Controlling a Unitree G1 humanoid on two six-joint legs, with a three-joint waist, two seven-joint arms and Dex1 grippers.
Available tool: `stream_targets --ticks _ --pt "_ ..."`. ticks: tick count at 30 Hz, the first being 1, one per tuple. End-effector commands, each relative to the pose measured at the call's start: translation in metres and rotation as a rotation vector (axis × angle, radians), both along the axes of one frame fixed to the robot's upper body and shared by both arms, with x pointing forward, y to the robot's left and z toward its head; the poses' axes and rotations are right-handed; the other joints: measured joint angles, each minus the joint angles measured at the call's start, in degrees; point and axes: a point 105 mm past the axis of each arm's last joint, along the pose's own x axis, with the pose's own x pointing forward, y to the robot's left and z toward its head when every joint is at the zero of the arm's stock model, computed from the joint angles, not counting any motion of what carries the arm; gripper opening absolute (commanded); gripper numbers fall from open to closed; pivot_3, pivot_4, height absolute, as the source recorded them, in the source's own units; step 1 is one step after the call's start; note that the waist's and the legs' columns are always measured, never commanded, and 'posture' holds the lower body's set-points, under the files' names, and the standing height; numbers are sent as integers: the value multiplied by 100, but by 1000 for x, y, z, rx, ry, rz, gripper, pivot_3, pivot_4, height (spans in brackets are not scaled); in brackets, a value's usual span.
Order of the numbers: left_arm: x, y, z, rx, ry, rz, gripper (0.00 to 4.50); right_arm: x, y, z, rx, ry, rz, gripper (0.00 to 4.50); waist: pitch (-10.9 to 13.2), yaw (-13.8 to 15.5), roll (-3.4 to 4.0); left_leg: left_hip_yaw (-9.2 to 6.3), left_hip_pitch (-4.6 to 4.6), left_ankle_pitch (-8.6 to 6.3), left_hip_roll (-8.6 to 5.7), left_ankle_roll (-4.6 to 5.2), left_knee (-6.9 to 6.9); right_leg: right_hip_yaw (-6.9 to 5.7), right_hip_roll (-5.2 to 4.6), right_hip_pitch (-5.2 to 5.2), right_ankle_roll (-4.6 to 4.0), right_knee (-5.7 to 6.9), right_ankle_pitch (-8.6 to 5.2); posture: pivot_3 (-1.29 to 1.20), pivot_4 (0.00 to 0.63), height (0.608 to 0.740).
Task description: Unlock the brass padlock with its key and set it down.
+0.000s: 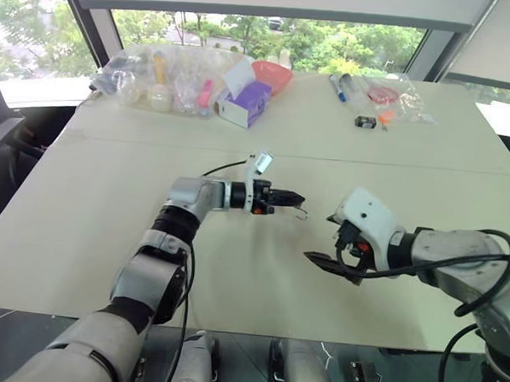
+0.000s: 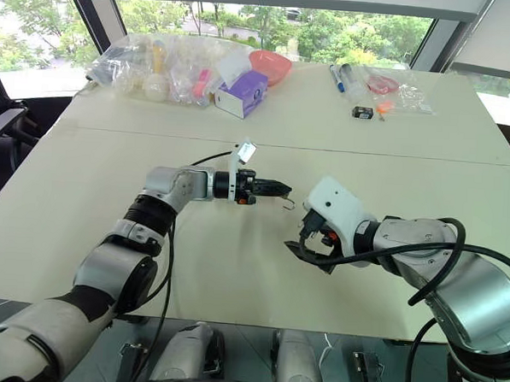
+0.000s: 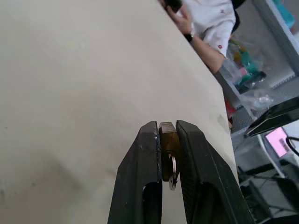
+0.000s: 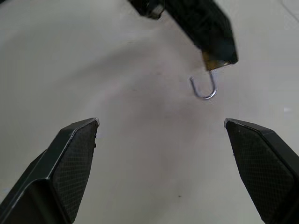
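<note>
My left gripper (image 1: 294, 199) points level toward the right over the middle of the table and is shut on the brass padlock (image 3: 167, 136). The lock's thin silvery shackle (image 4: 205, 88) hangs swung open like a hook below the fingertips, clear of the table. Between the fingers, against the lock's near end, sits a small silvery ring (image 3: 173, 171) that looks like the key. My right gripper (image 4: 161, 122) is open and empty. It sits a short way to the right of the padlock and slightly nearer to me, facing it without touching.
The table's (image 1: 109, 200) far edge holds clear plastic bags (image 1: 150, 78), a purple-and-white box (image 1: 247, 102), a red bowl (image 1: 272, 74), markers (image 1: 337, 87) and a small black-and-white object (image 1: 365, 121). A person in a white shirt (image 3: 210, 23) is at the table's right edge.
</note>
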Motion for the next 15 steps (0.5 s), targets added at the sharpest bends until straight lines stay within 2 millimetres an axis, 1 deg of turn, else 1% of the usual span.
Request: stream_targets --ticks 1,3,5,7,9,10,11,13,14,15 --pt "7 -2 9 -11 -3 22 74 1 -1 9 -6 -51 -12 4454 0 2 0 0 0 0 0 0 -2 0 0 0 0 0 0 0 150 734" --pt "9 -2 6 9 -8 27 1027 2 -1 8 -12 -56 -19 4500 0 8 0 0 0 0 0 0 -3 -1 0 0 0 -1 0 0 150 734" --pt "10 0 6 29 -19 26 1846 6 -3 8 -17 -67 -34 4500 0 13 0 2 0 0 0 0 -1 -1 -1 0 0 -1 0 0 150 734" --pt "12 3 5 53 -29 31 2846 7 -4 7 -19 -72 -38 4500 0 16 0 2 0 0 -1 0 0 -1 -2 1 0 -1 0 0 150 734" --pt "15 9 1 113 -87 40 3863 8 -4 7 -21 -74 -37 4500 0 17 0 2 0 0 -1 0 0 -1 -2 1 0 -1 0 0 150 734" --pt "18 16 -1 169 -155 44 4313 9 -5 6 -26 -77 -39 4500 0 20 0 2 0 0 -1 0 0 -1 -1 1 0 -1 0 0 150 734" --pt "20 21 -2 205 -202 43 4313 9 -5 6 -30 -79 -39 4500 0 16 0 2 0 0 -1 0 0 -1 -2 1 0 -1 0 0 150 734" --pt "29 42 21 215 -359 95 4313 12 -7 6 -41 -102 -51 4500 0 -4 0 3 0 0 0 0 -1 -1 -1 1 0 -1 0 0 150 734" --pt "30 49 32 203 -415 114 4313 15 -9 6 -43 -115 -62 4500 0 -23 0 4 0 0 1 0 -1 1 -1 -2 0 -1 0 0 150 734" --pt "30 54 39 195 -452 123 4313 16 -10 6 -45 -124 -68 4500 0 -32 0 4 0 0 3 0 -2 1 -1 -2 0 1 0 0 150 734"
